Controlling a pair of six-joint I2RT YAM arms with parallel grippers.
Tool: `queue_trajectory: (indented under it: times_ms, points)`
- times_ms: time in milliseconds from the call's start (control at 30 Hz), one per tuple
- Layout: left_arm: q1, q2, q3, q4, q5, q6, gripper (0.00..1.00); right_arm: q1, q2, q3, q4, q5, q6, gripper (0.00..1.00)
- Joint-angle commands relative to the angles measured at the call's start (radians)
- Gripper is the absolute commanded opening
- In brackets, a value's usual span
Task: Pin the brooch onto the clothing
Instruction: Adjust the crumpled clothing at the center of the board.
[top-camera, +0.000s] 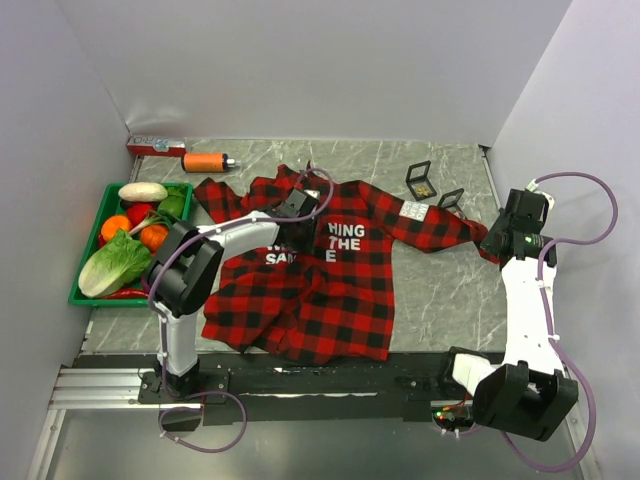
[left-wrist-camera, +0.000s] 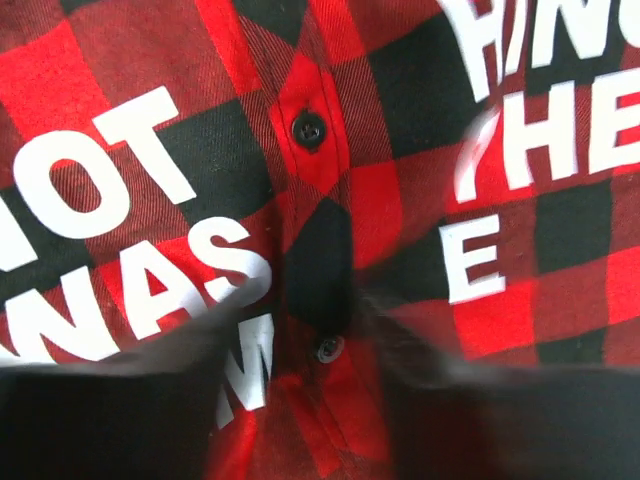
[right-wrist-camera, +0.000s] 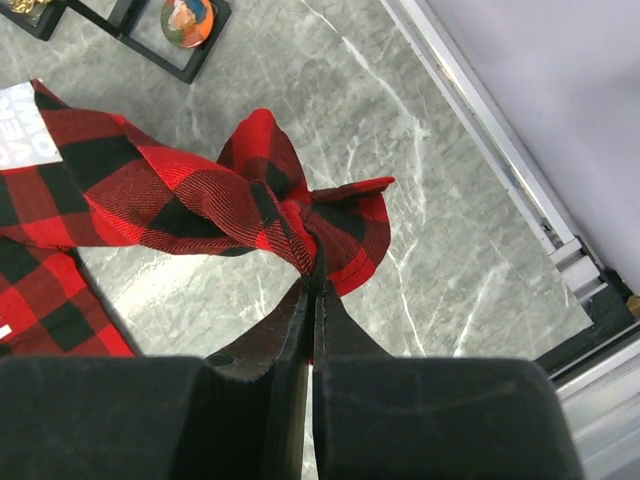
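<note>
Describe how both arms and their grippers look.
The arms match: the left arm and right arm have white tubular links joined by chunky black joint housings. A thin purple cable loops along each. The left gripper and right gripper are black; the right's fingers are flat, tapering blades.

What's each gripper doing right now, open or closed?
Left gripper: open, straddling the shirt front.
Right gripper: closed, pinching the shirt's sleeve end.

**Where my cameras sit**

The top one looks down from above and behind me over the whole table (top-camera: 440, 290). My wrist ones sit close: left over the shirt's (left-wrist-camera: 380, 210) chest, right over its cuff at the right edge.
</note>
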Motion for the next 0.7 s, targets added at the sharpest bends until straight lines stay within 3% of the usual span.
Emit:
queue_trajectory:
  times_ms: [0,67,400,667]
  points:
    - [-0.004,-0.008,-0.070,0.049,0.006,-0.007,0.23,-0.007,-0.022,0.004,0.039,-0.024,0.007,0.00]
    - [-0.001,-0.026,-0.095,0.045,-0.035,-0.025,0.01,-0.007,-0.028,0.025,0.037,-0.043,0.007,0.00]
    - [0.078,-0.353,-0.400,0.058,0.017,-0.121,0.01,-0.007,-0.048,0.182,-0.061,-0.002,-0.013,0.00]
    - [0.087,-0.457,-0.474,0.037,0.043,-0.127,0.05,-0.007,-0.072,0.091,-0.092,0.103,0.028,0.00]
